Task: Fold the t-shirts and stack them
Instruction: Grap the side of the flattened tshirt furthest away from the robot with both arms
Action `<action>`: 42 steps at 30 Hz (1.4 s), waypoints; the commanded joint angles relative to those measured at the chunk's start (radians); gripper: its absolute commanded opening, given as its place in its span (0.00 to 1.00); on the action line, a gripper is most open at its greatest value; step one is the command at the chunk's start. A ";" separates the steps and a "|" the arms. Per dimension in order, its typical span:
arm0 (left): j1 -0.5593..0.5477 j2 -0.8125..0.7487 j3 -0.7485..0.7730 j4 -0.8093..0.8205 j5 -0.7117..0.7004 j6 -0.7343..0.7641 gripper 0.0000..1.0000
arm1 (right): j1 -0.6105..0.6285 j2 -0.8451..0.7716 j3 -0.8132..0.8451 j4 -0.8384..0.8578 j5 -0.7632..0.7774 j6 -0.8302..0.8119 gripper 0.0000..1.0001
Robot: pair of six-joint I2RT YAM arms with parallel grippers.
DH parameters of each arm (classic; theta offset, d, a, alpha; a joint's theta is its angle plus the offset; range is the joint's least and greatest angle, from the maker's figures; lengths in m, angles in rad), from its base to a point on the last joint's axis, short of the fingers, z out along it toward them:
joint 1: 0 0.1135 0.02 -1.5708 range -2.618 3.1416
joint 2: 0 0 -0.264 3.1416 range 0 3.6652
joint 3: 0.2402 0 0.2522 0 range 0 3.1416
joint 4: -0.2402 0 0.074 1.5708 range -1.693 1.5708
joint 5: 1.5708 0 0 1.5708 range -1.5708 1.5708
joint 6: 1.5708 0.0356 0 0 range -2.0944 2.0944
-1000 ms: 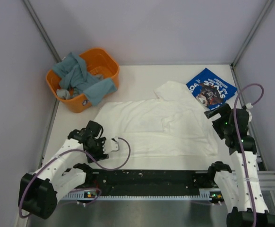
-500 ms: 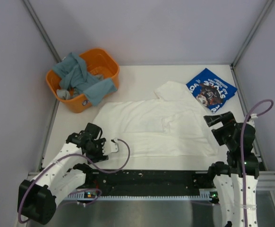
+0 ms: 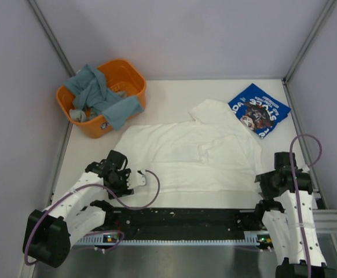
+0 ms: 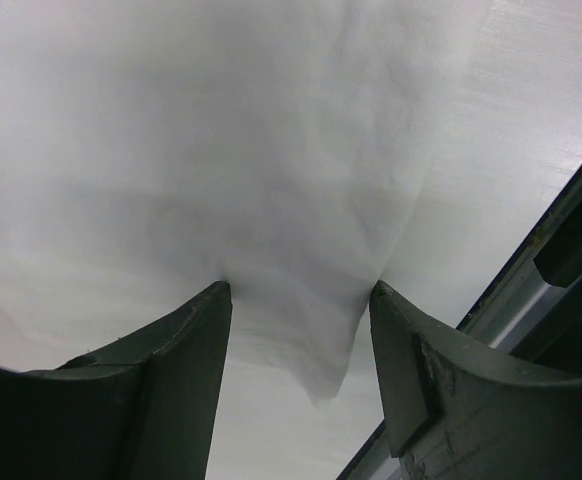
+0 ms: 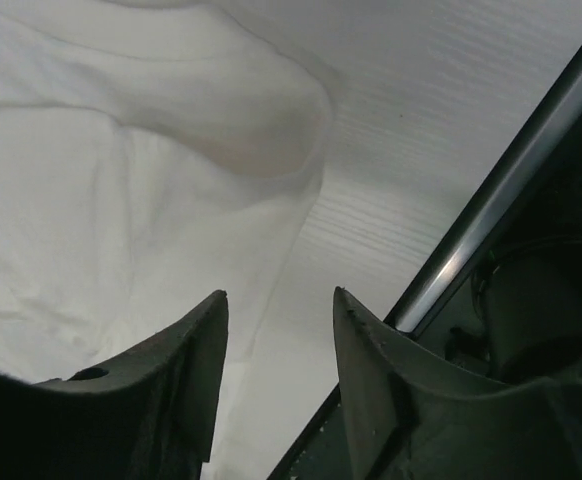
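Note:
A large white t-shirt (image 3: 186,155) lies spread flat across the middle of the table. A folded royal-blue t-shirt (image 3: 259,110) with white lettering lies at the back right, just touching the white one's sleeve. My left gripper (image 3: 137,177) sits low at the white shirt's near left corner. In the left wrist view it (image 4: 301,290) is open, and the corner (image 4: 316,350) hangs between the fingers, unpinched. My right gripper (image 3: 266,181) is at the near right corner. In the right wrist view it (image 5: 279,295) is open, with the shirt's edge (image 5: 271,250) running between the jaws.
An orange basket (image 3: 131,78) holding teal-grey cloth (image 3: 99,92) stands at the back left. The black rail (image 3: 186,217) of the arm mount runs along the near edge, close behind both grippers. Grey walls enclose the table on three sides.
My right arm has dropped from beside the blue shirt down to the white shirt's near right corner, and its jaws have narrowed. The left gripper has hardly moved.

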 commanded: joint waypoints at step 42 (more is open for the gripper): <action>0.002 -0.134 0.079 -0.234 0.125 0.190 0.00 | -0.113 0.119 -0.130 0.001 0.204 0.296 0.00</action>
